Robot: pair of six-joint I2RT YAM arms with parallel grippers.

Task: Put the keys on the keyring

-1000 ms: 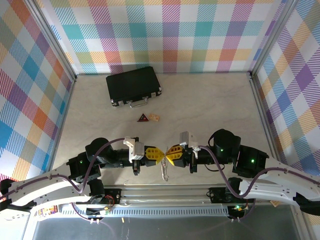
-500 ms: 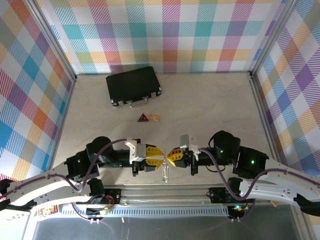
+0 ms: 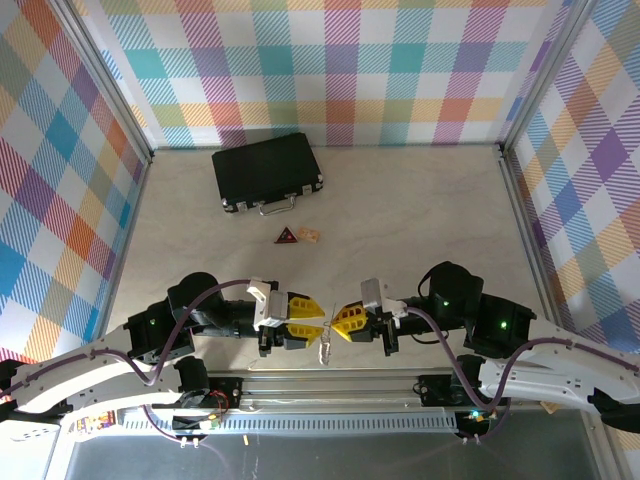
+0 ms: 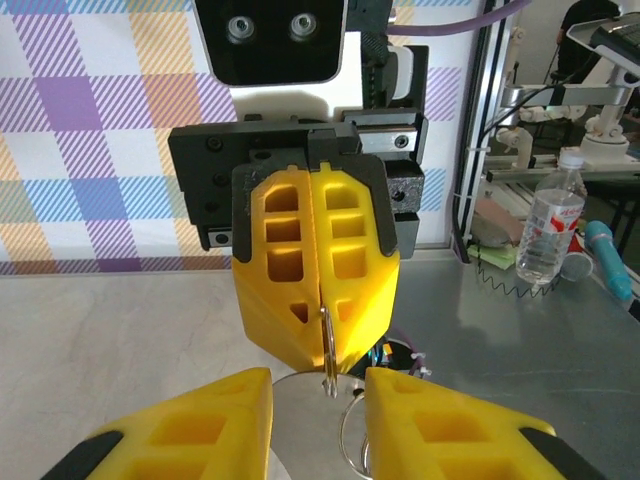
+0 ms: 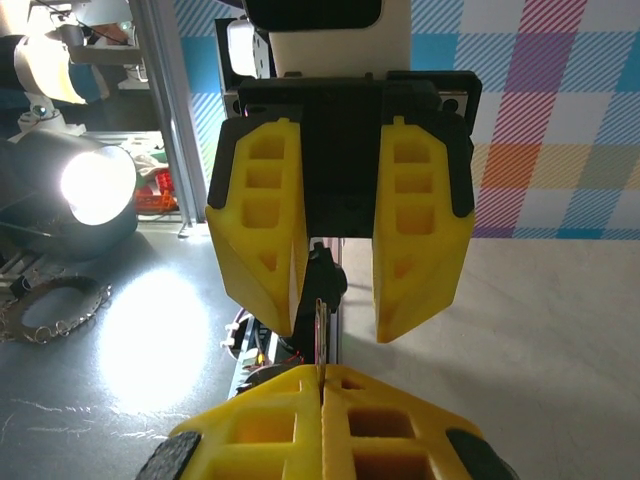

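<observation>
The keyring (image 3: pixel 324 341) hangs between the two grippers near the table's front edge. My right gripper (image 3: pixel 336 324) is shut on it; in the right wrist view the thin silver loop (image 5: pixel 320 335) stands edge-on out of the closed fingertips (image 5: pixel 322 388). My left gripper (image 3: pixel 318 322) faces it, open, with its fingers (image 5: pixel 420 250) on either side of the loop. A small black part of my arm shows between those fingers, in the background behind the loop. From the left wrist, the loop's end (image 4: pixel 328 378) pokes out of the right gripper's shut yellow fingers (image 4: pixel 290 280).
A black case (image 3: pixel 266 170) lies at the back left. A dark-red triangle (image 3: pixel 287 236) and a tan chip (image 3: pixel 309 235) lie mid-table. The metal base rail (image 3: pixel 330 385) runs just below the grippers. Checked walls close in three sides.
The left gripper has gone from shut to open. Both grippers have drifted slightly toward the near edge, and the right one still grips the keyring.
</observation>
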